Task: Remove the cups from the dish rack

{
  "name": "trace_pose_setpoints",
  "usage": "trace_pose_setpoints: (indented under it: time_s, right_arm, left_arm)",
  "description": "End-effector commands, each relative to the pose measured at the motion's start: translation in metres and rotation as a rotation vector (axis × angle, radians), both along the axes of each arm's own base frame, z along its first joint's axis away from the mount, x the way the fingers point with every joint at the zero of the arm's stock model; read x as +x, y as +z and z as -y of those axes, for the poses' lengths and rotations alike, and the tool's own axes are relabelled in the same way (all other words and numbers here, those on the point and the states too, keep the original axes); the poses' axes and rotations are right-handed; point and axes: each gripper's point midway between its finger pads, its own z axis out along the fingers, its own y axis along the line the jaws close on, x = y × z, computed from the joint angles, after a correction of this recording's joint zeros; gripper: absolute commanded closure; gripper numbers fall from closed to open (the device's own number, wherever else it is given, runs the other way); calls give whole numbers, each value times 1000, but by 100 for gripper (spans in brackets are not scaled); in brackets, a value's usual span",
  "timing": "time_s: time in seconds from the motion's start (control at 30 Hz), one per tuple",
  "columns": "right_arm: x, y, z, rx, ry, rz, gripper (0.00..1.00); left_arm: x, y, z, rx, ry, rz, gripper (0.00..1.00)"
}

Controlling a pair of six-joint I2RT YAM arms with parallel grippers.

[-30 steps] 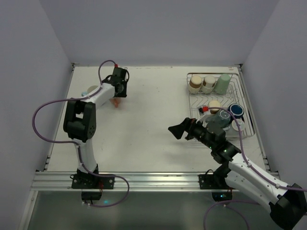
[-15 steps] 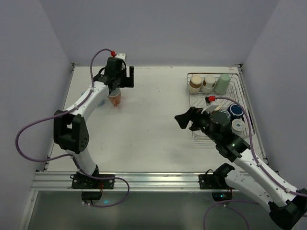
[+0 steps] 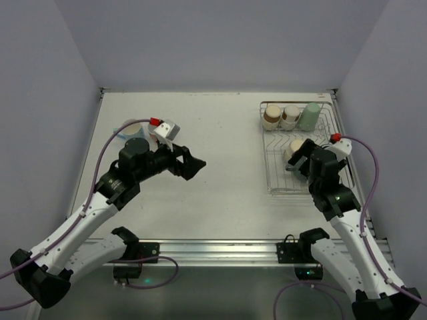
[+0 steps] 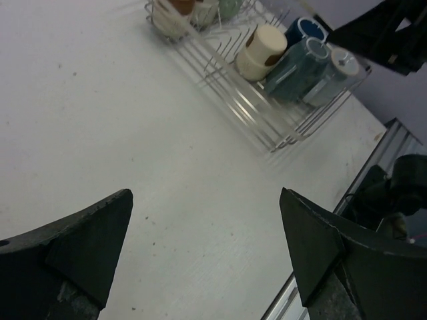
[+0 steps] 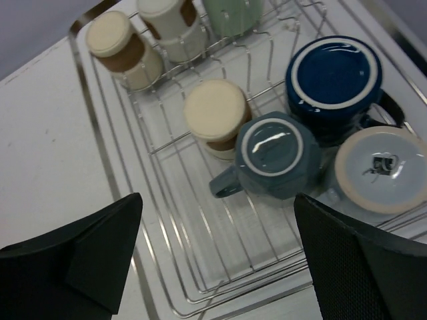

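Right gripper [image 5: 217,207]: fingers spread wide and holding nothing. It hovers over the near part of the dish rack [image 5: 193,267].
Left gripper [image 4: 205,200]: also wide open and empty. It is above the bare table and faces the rack, but is well apart from it.
Dish rack contents: I count seven mugs, all standing bottom-up.
Back row: brown-and-cream mug [image 5: 117,43], cream mug [image 5: 167,20], pale green mug [image 5: 233,10].
Near group: cream-bottomed mug [image 5: 215,113], grey-teal mug [image 5: 273,157], dark blue mug [image 5: 333,70] and light blue mug [image 5: 383,167], packed close together.
Deciding relation: the grey-teal mug lies just ahead of the right gripper, between the lines of its two fingers. Its long axis is vertical, and its handle points back toward the gripper, on the side of the left finger.
Nearer arm: the right one, clearly.
Already unloaded: two cups [image 3: 131,127], I think, at the far left of the table. They are partly hidden, so I am not sure of their colours.
My judgement: the right gripper should descend on the grey-teal mug.
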Motion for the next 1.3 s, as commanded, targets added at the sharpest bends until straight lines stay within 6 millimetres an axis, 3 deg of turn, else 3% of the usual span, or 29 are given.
trace_pose_setpoints:
  time_s: [0.0, 0.03, 0.1, 0.43, 0.6, 0.77, 1.13, 1.17, 1.27]
  right_arm:
    - [-3, -6, 39, -92, -192, -55, 2]
    - [-1, -8, 40, -89, -205, -65, 1]
    - [6, -18, 46, -103, -230, -118, 1]
    - [40, -31, 40, -97, -227, -190, 8]
    - [39, -49, 45, -117, -249, -246, 8]
    - [44, -65, 44, -115, -242, -286, 15]
    - [59, -89, 45, -97, -218, -329, 10]
    - [59, -90, 45, -97, -217, -331, 13]
    - [58, -92, 43, -86, -201, -317, 34]
  left_arm:
    - [-10, -33, -20, 93, 28, -1, 4]
    - [-11, -43, -26, 123, 39, 8, 4]
    - [-12, -42, -35, 129, 76, 37, 3]
    - [-25, -36, -33, 115, 18, 63, 3]
    - [-25, -33, -34, 109, 22, 74, 3]
    - [-24, -35, -35, 116, 27, 69, 3]
    - [-18, -42, -38, 136, 56, 55, 3]
    - [-17, -43, -38, 140, 60, 54, 3]
    - [-16, -44, -38, 143, 67, 49, 3]
